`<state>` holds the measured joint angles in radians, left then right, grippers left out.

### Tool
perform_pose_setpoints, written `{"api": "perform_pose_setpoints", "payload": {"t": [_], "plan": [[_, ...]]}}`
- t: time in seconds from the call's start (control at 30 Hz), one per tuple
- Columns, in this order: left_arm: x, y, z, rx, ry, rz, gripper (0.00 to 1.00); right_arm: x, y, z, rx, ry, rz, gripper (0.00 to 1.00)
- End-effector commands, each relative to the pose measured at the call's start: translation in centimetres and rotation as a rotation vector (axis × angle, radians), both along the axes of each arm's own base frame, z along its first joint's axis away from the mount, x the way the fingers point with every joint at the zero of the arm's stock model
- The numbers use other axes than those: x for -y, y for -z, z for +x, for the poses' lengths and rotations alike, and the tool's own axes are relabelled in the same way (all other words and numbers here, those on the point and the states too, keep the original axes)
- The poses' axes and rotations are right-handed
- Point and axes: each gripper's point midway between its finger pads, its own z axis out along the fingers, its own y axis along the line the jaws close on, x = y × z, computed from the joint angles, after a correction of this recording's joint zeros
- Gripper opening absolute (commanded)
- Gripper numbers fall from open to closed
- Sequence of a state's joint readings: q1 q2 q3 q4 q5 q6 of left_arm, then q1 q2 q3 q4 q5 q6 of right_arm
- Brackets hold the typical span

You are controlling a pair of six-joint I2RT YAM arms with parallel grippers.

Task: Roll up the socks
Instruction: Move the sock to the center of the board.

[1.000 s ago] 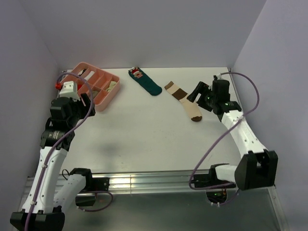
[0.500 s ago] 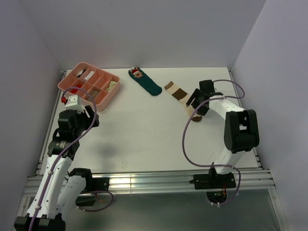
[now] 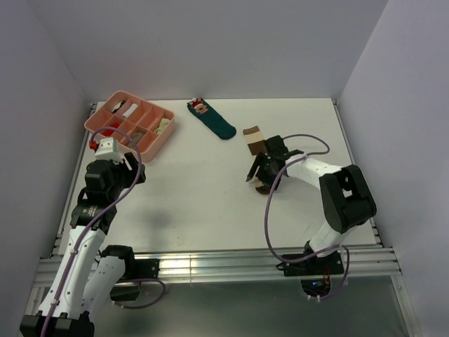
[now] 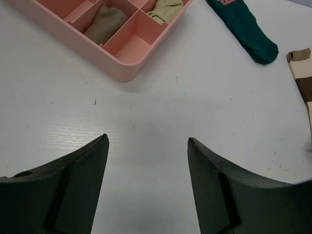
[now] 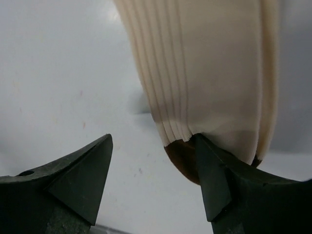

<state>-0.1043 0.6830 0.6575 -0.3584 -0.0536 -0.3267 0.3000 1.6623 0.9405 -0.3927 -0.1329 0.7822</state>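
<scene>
A white tabletop (image 3: 196, 189) is seen between pale lavender walls. The cream fabric sock with dark brown and tan bands (image 3: 251, 133) is found right of centre, its dark toe touched by one finger (image 5: 217, 180) of the right gripper (image 5: 152, 139), whose jaws are parted, not clamped. The left gripper (image 4: 147, 139) is spread apart over bare table near the pink compartmented plastic tray (image 4: 122, 68), where a plain tan-brown sock (image 4: 105, 24) is tucked.

A pink compartment tray (image 3: 149, 150) sits at the far left corner of the white tabletop (image 3: 196, 203). Just right of it, near the far edge, a dark teal sock (image 3: 214, 121) lies flat and slantwise, with a red-and-white figure at its far end.
</scene>
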Motion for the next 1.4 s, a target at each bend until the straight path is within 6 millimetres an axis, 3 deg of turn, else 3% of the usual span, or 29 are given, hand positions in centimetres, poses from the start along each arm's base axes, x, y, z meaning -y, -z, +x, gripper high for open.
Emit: {"api": "perform_pose_setpoints", "payload": {"t": [0.0, 0.07, 0.13, 0.27, 0.37, 0.43, 0.47, 0.5, 0.57, 0.6, 0.67, 0.73, 0.77, 0.83, 0.87, 0.9, 0.97, 1.0, 1.2, 1.37], "plan": [[0.1, -1.1, 0.4, 0.05, -0.001, 0.007, 0.71, -2.8, 1.7, -7.0, -0.179, -0.103, 0.028, 0.76], [0.2, -1.2, 0.3, 0.05, 0.003, 0.008, 0.71, -3.2, 1.9, -8.9, -0.215, -0.134, 0.035, 0.76], [0.3, -1.2, 0.3, 0.049, 0.003, 0.007, 0.71, -2.2, 2.0, -10.3, -0.22, -0.125, 0.026, 0.76], [0.4, -1.1, 0.2, 0.048, 0.005, 0.009, 0.71, 2.3, 1.3, -9.9, -0.182, -0.009, -0.014, 0.76], [0.6, -1.3, 0.2, 0.052, 0.013, 0.009, 0.71, 7.8, 0.0, -7.3, -0.127, 0.192, -0.037, 0.77], [0.7, -1.2, 0.1, 0.051, 0.016, 0.009, 0.71, 11.6, -2.1, -4.2, -0.044, 0.328, -0.074, 0.77], [0.6, -1.3, 0.2, 0.054, 0.013, 0.01, 0.71, 12.7, -3.0, -3.0, -0.005, 0.36, -0.091, 0.77], [0.7, -1.2, 0.1, 0.051, 0.014, 0.01, 0.71, 13.4, -5.4, -0.3, 0.078, 0.376, -0.102, 0.77], [0.7, -1.2, 0.2, 0.051, 0.016, 0.01, 0.71, 12.5, -7.6, 2.1, 0.162, 0.324, -0.102, 0.77], [0.7, -1.2, 0.2, 0.051, 0.015, 0.012, 0.71, 12.2, -9.7, 4.5, 0.237, 0.305, -0.094, 0.77], [0.7, -1.3, 0.1, 0.053, 0.015, 0.012, 0.71, 8.4, -11.5, 7.3, 0.314, 0.172, -0.057, 0.75], [0.7, -1.3, 0.2, 0.051, 0.012, 0.014, 0.7, 6.1, -11.9, 8.7, 0.326, 0.106, -0.03, 0.75], [0.6, -1.2, 0.2, 0.049, 0.008, 0.016, 0.71, 4.3, -10.8, 9.3, 0.303, 0.051, -0.022, 0.72], [0.6, -1.2, 0.2, 0.049, 0.008, 0.016, 0.7, 2.6, -11.5, 11.1, 0.328, 0.018, -0.025, 0.67], [0.5, -1.2, 0.2, 0.05, 0.003, 0.019, 0.7, 1.8, -9.7, 11.5, 0.289, -0.003, -0.034, 0.65], [0.4, -1.3, 0.2, 0.054, -0.002, 0.02, 0.7, 0.1, -10.3, 12.2, 0.304, -0.035, -0.022, 0.64], [0.3, -1.4, 0.1, 0.058, -0.005, 0.019, 0.7, -1.4, -8.7, 13.2, 0.273, -0.061, -0.025, 0.59], [0.3, -1.5, 0.1, 0.063, -0.008, 0.019, 0.7, -2.6, -8.1, 13.1, 0.262, -0.086, -0.024, 0.55], [0.2, -1.7, 0.0, 0.075, -0.013, 0.019, 0.7, -6.6, -3.7, 12.4, 0.186, -0.195, -0.011, 0.53], [0.1, -1.7, 0.0, 0.074, -0.018, 0.021, 0.7, -9.8, -0.2, 9.5, 0.117, -0.34, 0.0, 0.53]]}}
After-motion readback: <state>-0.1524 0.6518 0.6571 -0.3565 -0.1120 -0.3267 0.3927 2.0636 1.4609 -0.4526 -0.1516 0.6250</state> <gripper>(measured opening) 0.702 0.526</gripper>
